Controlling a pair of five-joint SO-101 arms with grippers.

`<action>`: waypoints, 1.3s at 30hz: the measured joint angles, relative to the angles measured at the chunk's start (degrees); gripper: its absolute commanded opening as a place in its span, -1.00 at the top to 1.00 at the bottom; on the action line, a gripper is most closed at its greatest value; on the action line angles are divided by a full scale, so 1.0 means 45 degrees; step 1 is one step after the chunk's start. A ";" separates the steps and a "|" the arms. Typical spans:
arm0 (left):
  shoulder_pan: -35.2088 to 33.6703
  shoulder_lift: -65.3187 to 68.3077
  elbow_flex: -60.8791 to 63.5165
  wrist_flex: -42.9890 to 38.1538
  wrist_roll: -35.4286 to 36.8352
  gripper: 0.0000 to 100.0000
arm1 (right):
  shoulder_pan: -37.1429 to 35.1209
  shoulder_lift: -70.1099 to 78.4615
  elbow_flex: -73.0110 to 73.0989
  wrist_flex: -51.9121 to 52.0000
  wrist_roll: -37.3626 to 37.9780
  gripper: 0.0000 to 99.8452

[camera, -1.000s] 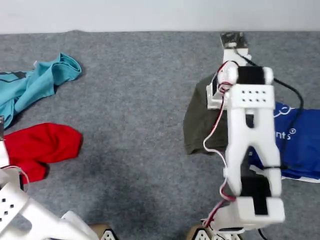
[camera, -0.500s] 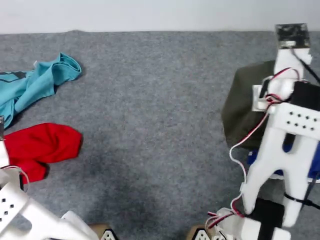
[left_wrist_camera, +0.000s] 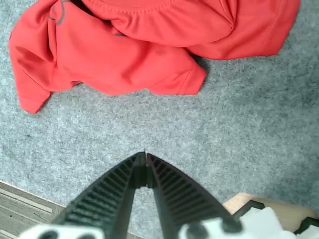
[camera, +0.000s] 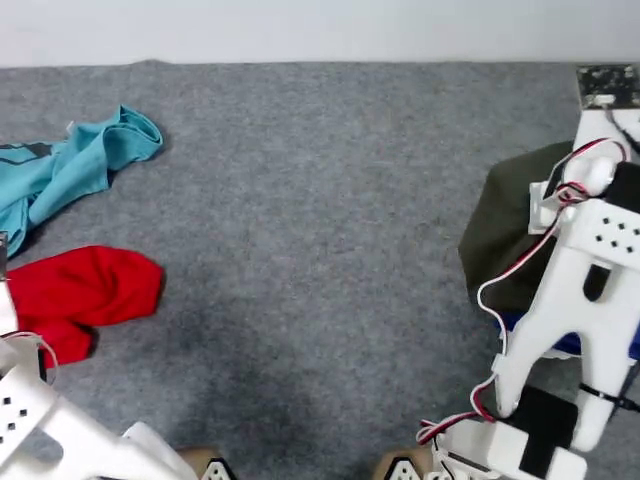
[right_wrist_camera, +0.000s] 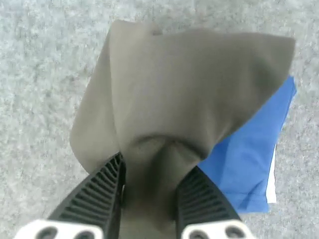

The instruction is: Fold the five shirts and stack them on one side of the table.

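Your right gripper (right_wrist_camera: 155,168) is clamped on a bunched fold of the olive shirt (right_wrist_camera: 189,84), which drapes over part of the blue shirt (right_wrist_camera: 249,159) at the right side of the table. Your left gripper (left_wrist_camera: 146,158) has its fingers together above the grey mat (left_wrist_camera: 259,124), just beside the crumpled red shirt (left_wrist_camera: 134,50). The teal shirt (camera: 70,165) lies bunched farther back on the left.

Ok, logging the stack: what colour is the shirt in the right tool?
The shirt is dark olive, clearest in the right wrist view.
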 measured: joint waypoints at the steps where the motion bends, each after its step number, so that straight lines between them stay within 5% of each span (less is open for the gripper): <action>1: 0.0000 0.0000 0.0000 0.0000 0.0000 0.99 | -0.0098 -0.0234 0.0000 0.0234 0.0000 0.98; 11: 0.0000 0.0000 0.0000 0.0000 0.0000 0.99 | -0.0059 -0.0957 0.0000 0.0098 0.0469 0.98; 33: 0.0000 0.0000 0.0000 0.0000 0.0000 0.99 | 0.2989 0.4611 0.0000 -0.3126 0.2872 0.96; 39: 0.0000 0.0000 0.0000 0.0000 0.0000 0.99 | 0.3165 0.4708 0.0000 -0.3184 0.3263 0.55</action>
